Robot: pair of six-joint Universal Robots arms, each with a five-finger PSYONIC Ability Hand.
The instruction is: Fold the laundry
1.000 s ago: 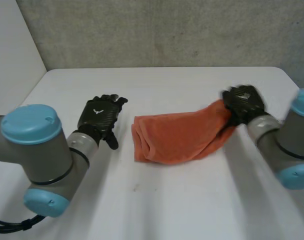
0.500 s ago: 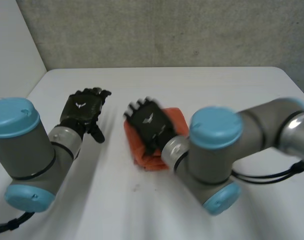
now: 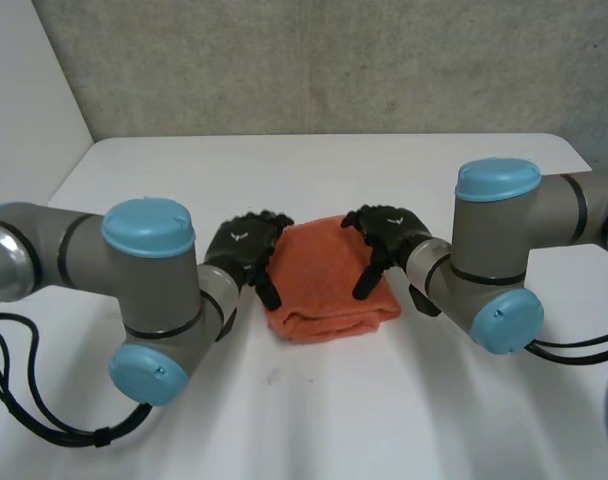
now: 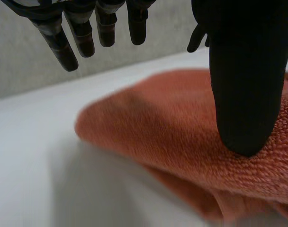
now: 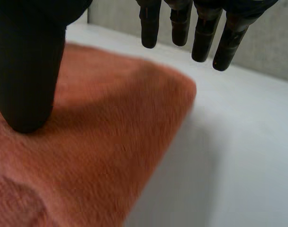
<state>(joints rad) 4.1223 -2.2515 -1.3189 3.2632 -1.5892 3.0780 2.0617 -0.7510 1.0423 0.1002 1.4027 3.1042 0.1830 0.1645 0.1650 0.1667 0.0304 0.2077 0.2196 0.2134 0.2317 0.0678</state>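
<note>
Middle of white table (image 3: 284, 420): folded orange towel (image 3: 329, 285), compact bundle, layer edges showing along its near side. Left hand (image 3: 242, 248) at towel's left edge, released, fingers hanging straight and holding nothing, thumb (image 4: 243, 85) tip seemingly on the top layer. Right hand (image 3: 389, 232) at the right edge, likewise released, thumb (image 5: 28, 71) resting on the cloth, fingers clear of it. Probably a squaring-up or pressing step, judging by the pose. To do well: press evenly from both sides, keep layers stacked, avoid dragging the top layer sideways. For a further fold, pinch all layers at a corner, not just the top one.
</note>
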